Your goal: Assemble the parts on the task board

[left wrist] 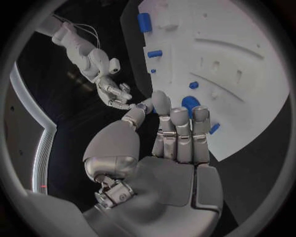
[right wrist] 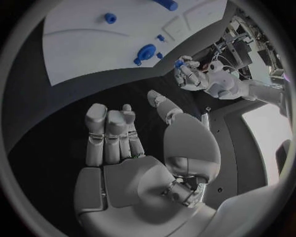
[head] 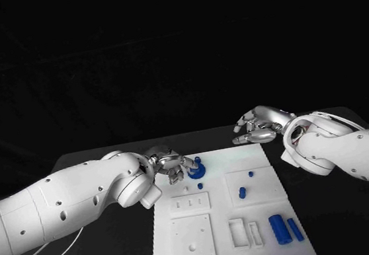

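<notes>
The left hand hovers over a round blue part on the task board, fingers partly closed and holding another blue piece; keep hold of it.

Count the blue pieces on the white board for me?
7: a round piece and a peg by the left hand, a tiny dot, two mid-board, two long ones nearest. The hand may hide more.
</notes>
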`<action>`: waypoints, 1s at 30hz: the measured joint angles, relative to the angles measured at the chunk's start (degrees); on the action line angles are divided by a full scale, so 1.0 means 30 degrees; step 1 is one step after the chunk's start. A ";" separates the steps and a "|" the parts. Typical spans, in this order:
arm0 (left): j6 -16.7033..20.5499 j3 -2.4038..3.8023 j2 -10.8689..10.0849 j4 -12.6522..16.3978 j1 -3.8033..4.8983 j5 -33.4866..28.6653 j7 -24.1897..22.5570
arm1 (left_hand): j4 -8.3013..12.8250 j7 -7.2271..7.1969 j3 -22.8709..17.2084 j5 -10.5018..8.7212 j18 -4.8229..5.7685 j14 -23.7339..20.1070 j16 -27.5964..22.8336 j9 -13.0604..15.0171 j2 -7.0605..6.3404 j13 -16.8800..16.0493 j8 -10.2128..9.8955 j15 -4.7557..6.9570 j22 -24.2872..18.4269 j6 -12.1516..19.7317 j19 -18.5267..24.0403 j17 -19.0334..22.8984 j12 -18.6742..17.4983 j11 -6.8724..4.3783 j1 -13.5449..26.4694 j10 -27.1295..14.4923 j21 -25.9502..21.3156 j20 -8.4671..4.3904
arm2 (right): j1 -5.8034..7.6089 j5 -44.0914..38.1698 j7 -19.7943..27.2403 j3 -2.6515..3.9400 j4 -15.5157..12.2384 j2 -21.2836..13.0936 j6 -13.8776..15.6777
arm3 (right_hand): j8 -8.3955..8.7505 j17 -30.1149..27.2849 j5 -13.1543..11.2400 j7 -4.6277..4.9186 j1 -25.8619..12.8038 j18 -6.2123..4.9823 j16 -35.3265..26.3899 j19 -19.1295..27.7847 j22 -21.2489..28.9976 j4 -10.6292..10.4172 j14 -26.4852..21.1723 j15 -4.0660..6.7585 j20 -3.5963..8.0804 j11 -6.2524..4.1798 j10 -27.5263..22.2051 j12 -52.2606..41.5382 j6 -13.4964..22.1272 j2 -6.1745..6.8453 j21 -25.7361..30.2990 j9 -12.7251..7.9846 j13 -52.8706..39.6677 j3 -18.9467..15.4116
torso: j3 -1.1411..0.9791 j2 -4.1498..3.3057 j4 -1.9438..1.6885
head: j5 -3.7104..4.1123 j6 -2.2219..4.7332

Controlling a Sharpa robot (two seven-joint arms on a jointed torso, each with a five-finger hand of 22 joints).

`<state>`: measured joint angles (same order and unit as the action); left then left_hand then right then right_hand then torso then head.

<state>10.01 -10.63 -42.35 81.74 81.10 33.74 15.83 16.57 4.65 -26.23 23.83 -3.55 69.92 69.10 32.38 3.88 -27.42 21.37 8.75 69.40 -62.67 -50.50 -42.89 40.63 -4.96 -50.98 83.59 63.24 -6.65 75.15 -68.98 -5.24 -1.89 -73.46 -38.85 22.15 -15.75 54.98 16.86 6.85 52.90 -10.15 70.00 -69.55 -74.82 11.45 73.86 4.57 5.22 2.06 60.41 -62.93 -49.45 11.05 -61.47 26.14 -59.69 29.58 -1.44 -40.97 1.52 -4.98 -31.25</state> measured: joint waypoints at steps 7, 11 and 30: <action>-0.0044 -0.0291 -0.0131 0.0357 0.0009 0.2605 0.1182 | 0.0016 0.0008 0.0022 0.0363 -0.0001 -0.0032 0.0202 0.0413 -0.0133 -0.0173 0.0013 0.0035 0.0000 -0.0011 0.0001 0.0000 0.0390 -0.0106 0.0133 -0.0104 -0.0001 0.0000 | 0.0165 0.0588 0.0347 0.0045 0.0578 -0.0301 0.0356 | 0.0000 -0.0018 0.0115 0.0016 0.0093 0.0000 -0.0001 0.0025 -0.0001 -0.0005 0.0000 0.0001 -0.0029 -0.0046 0.0046 -0.0001 0.0078 -0.0098 0.0009 0.0001 0.0074 -0.0005 | -0.0018 0.0033 0.0022 | -0.0132 -0.0114; -0.0052 -0.0790 -0.0127 0.0504 0.0016 0.3391 0.1740 | -0.0001 0.0010 0.0049 0.0365 0.0000 -0.0067 0.0489 0.0424 -0.0178 -0.0290 0.0016 0.0071 0.0026 -0.0015 -0.0166 0.0010 0.0714 -0.0125 0.0178 -0.0124 -0.0001 -0.0037 | 0.0226 0.0742 0.0215 0.0044 0.0840 -0.0349 0.0441 | 0.0000 -0.0046 0.0301 0.0034 -0.0056 0.0001 -0.0128 0.0025 0.0020 -0.0184 0.0000 0.0000 -0.0031 -0.0074 0.0074 -0.0001 0.0079 -0.0246 0.0098 0.0001 0.0165 -0.0184 | -0.0018 0.0046 -0.0024 | -0.0161 -0.0225; -0.0570 -0.1087 0.0159 0.1127 0.0008 0.5515 0.3089 | -0.0017 -0.0010 -0.0044 0.0736 -0.0002 -0.0050 0.2025 0.0837 -0.0396 -0.1136 0.0199 0.0165 0.0430 -0.0037 -0.0657 0.0178 0.2842 -0.0125 0.0396 -0.0126 0.0575 -0.0232 | 0.0229 0.0747 -0.0817 0.0039 0.0969 -0.0143 0.1144 | 0.0000 -0.0263 0.0525 0.0276 0.0227 0.0002 -0.0486 0.0303 0.0108 -0.0989 -0.0275 -0.0065 -0.0311 -0.0001 0.0000 0.0143 0.0201 -0.0264 0.0525 -0.0049 0.0441 0.0516 | -0.0179 0.0313 -0.0178 | -0.0394 -0.0886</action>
<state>8.30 -13.89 -41.87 85.12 81.13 50.28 25.10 16.52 4.62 -26.37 26.03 -3.55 69.77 75.17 34.89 2.69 -30.83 21.96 9.24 70.69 -62.78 -52.48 -42.35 49.16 -5.33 -49.80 83.21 64.96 -7.35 75.83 -66.74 -7.69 -1.77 -70.56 -39.28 25.58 -15.75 54.19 18.44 7.68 53.58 -10.15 68.54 -68.64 -74.49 8.49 73.04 4.38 4.28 2.06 60.41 -62.50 -48.84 10.26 -59.89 25.99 -58.37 31.12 -1.98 -40.03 0.99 -6.16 -33.91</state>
